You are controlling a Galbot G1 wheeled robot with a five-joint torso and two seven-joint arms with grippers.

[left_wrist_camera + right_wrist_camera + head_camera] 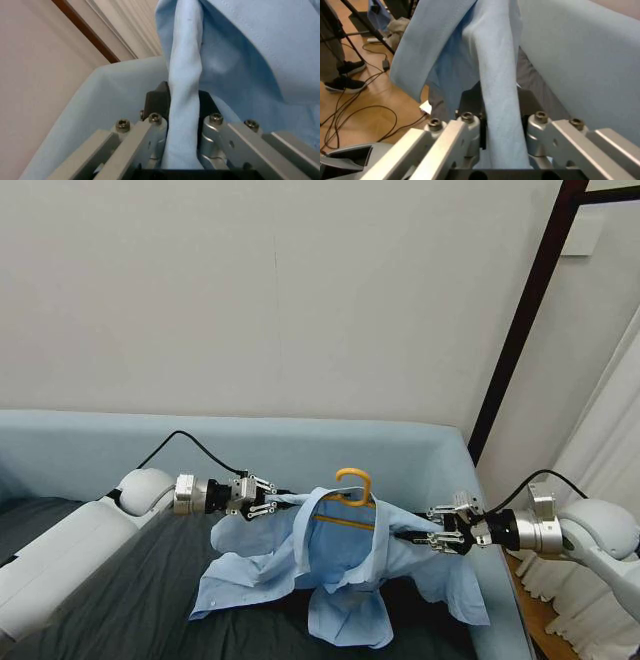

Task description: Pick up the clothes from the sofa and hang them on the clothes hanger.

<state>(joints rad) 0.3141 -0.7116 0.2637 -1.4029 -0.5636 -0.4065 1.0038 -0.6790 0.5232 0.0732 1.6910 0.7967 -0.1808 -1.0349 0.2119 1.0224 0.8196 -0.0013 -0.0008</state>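
A light blue shirt [340,575] is spread above the sofa seat, draped on an orange plastic hanger. My left gripper [268,502] is shut on the shirt's right shoulder; the left wrist view shows a fold of blue cloth [184,112] pinched between the fingers [150,138]. My right gripper [432,532] is closing on the shirt's left shoulder, and in the right wrist view a strip of shirt cloth [502,116] runs between its fingers [465,138]. The shirt's lower part lies crumpled on the dark cushion.
The pale blue sofa [420,455] has a dark grey seat cushion [120,600]. A dark wooden post [520,320] rises at the right, beside white curtains [600,510]. In the right wrist view, cables [355,112] and a person's shoe [342,84] lie on the wooden floor.
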